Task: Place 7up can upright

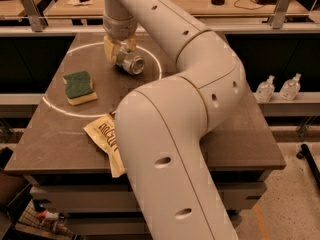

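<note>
The 7up can (131, 63) is a small silvery can lying on its side at the back of the table (235, 139). Its shiny round top faces front-right. My gripper (120, 48) hangs from the arm directly over the can's rear end. Its yellowish fingers (109, 53) stand open on either side of the can's body, close to it. The arm's large pale links cross the middle of the view and hide part of the table.
A green and yellow sponge (79, 87) lies at the left. A tan snack bag (107, 143) lies near the front edge, partly under the arm. A white circle (55, 106) is marked on the tabletop. Two small bottles (276, 88) stand on a shelf to the right.
</note>
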{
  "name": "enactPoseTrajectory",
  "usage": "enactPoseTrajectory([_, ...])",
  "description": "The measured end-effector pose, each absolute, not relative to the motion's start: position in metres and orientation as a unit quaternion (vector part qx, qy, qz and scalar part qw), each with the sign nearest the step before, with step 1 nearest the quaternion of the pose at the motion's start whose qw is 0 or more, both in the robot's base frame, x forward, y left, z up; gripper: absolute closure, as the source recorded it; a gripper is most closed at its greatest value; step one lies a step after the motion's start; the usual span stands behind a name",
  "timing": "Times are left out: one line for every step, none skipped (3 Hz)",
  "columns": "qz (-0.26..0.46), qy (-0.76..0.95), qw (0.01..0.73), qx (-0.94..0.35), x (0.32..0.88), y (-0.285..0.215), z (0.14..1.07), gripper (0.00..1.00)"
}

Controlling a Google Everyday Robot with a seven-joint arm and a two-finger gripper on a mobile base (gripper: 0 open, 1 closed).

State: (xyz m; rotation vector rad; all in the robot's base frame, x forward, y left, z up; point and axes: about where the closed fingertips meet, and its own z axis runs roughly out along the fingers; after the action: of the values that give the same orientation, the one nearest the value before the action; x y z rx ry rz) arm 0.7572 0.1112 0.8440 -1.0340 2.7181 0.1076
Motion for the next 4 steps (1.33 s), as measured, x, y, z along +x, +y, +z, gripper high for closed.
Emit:
enactPoseTrajectory([0.038, 0.927, 0.119, -0.353, 0.76, 0.114, 0.841, 0.87])
enactPoseTrajectory([0.039, 0.927, 0.121, -0.354, 0.762, 0.116, 0.839, 1.0])
enactPoseTrajectory([0.035, 0.926, 0.127, -0.355, 0.762, 0.115, 0.844, 1.0])
enactPoseTrajectory([0.031, 0.925, 0.138, -0.353, 0.76, 0.108, 0.855, 1.0])
